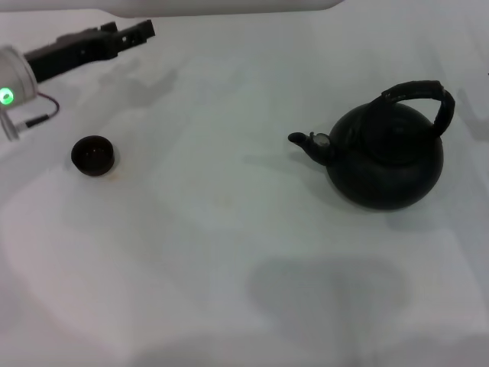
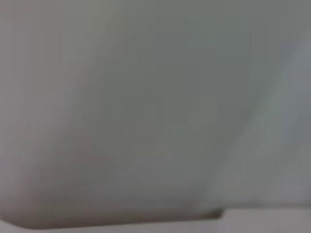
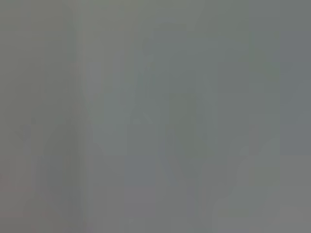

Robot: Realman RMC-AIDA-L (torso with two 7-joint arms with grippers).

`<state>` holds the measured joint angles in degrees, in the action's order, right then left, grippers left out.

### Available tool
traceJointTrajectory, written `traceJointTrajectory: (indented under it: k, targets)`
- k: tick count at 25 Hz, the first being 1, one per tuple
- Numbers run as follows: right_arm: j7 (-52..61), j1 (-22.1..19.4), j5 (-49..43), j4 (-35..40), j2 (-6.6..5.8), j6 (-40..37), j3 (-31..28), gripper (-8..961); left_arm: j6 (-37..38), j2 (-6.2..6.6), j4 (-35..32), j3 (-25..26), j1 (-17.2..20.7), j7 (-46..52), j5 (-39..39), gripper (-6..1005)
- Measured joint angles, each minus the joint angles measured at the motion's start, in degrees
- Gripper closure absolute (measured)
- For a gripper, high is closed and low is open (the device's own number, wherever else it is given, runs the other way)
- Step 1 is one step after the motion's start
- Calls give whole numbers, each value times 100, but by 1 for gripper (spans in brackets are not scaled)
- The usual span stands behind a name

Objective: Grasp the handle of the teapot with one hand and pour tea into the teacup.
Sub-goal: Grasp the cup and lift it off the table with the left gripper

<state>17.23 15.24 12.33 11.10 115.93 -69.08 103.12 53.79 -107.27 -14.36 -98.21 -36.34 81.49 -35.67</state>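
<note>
The teapot [image 1: 386,164] stands upright on the white table at the right in the head view, its short spout [image 1: 306,143] pointing left. Its thick black handle [image 1: 424,95] arches over the lid, and nothing touches it. The small dark teacup [image 1: 92,155] sits upright at the left, far from the teapot. My left gripper [image 1: 134,32] hovers at the back left, beyond the teacup and well apart from it. My right gripper is out of view. Both wrist views show only blurred grey surface.
The white table [image 1: 214,229] is bare and smooth, with soft shadows. My left arm's wrist, with a green light [image 1: 8,96] and a thin cable, sits at the left edge, close to the teacup.
</note>
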Motion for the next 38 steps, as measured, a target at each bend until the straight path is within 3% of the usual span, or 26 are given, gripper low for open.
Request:
traceJointTrajectory:
  k: [2,6,11,16,21,24,32,38]
  targets:
    - [-7,0,8,-23,0,0,-2,85,-80,211,-481,23,6,619,-763,121]
    - [-17,16,11,-58,0,18,-3,86,-232,451,-1344,88,36,1676,-2177,121]
    - [-26,26,14,-64,0,82,-3,87,-182,518,-2083,370,75,2676,-3715,120]
    - [-27,15,41,-80,-8,116,-10,88,59,309,-3005,1322,248,3952,-6081,118]
    - [-27,29,88,-81,-9,200,-12,89,648,-258,-4086,2444,464,4717,-8317,117]
    - [-27,36,88,-53,-9,227,-12,90,1067,-508,-4320,2904,452,4830,-9078,116]
    - [-27,84,148,-74,-9,259,-12,92,1859,-537,-4373,2970,395,4927,-9490,115]
    - [-27,85,155,-73,-9,298,-12,93,1963,-564,-4377,2993,423,5017,-9725,115]
